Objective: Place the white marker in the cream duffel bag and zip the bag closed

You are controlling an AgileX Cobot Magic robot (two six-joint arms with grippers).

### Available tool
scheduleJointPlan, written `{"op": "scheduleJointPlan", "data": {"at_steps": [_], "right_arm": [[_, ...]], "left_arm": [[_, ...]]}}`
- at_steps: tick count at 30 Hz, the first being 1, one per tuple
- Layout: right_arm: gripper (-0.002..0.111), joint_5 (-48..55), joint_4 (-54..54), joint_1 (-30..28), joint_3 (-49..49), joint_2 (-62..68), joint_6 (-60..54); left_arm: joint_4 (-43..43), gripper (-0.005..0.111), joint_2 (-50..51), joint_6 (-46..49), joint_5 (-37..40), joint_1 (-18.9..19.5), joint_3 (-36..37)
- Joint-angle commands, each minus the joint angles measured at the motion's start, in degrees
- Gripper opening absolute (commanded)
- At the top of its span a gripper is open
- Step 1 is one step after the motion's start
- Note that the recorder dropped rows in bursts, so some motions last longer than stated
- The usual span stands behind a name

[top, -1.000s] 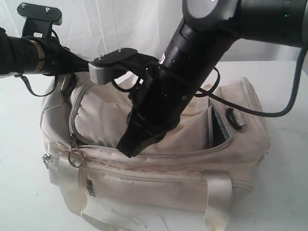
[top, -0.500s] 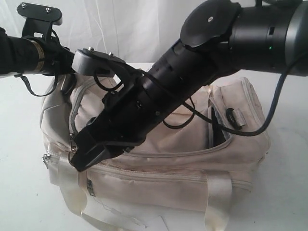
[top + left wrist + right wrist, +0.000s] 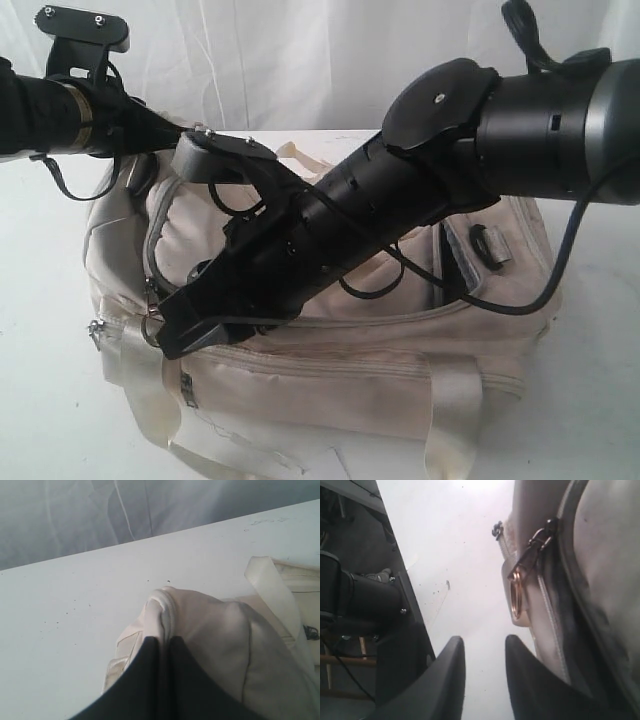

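cream duffel bag (image 3: 400, 350) sits on white table (image 3: 50, 420), top zip open. Left gripper (image 3: 161, 647) is at the bag's rear left corner, jaws clamped on a fabric fold. Right gripper (image 3: 484, 645) reaches across to the front left end. Its jaws are apart with nothing between, just beside the ring pull (image 3: 516, 592). Bare table lies under them, table edge close by. White marker not visible in any view.

White table (image 3: 600, 330) stretching across scene; creased white cloth backdrop (image 3: 300, 60) hanging behind; black cylindrical gear (image 3: 365, 600) sitting past table edge.
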Motion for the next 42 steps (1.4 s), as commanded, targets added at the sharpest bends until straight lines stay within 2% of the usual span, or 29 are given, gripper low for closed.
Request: {"op": "scheduleJointPlan", "data": {"at_steps": [1, 9, 28, 35, 42], "right_arm": [[0.027, -2.2, 0.9, 0.0, 0.3, 0.7, -1.6], [0.028, -2.5, 4.4, 0.0, 0.3, 3.8, -5.4], [0.028, -6.9, 5.4, -0.1, 0.3, 5.2, -5.8], [0.028, -7.5, 13.0, -0.1, 0.2, 6.5, -11.9], [0.027, -5.7, 13.6, -0.1, 0.2, 8.4, -12.0]], "left_arm": [[0.8, 0.0, -0.2, 0.2, 1.0, 0.3, -0.3], [0.8, 0.0, -0.2, 0.2, 1.0, 0.3, -0.3], [0.8, 0.0, -0.2, 0.2, 0.8, 0.3, -0.3], [0.8, 0.0, -0.2, 0.2, 0.8, 0.3, -0.3], [0.8, 0.0, -0.2, 0.2, 0.8, 0.3, -0.3]]}}
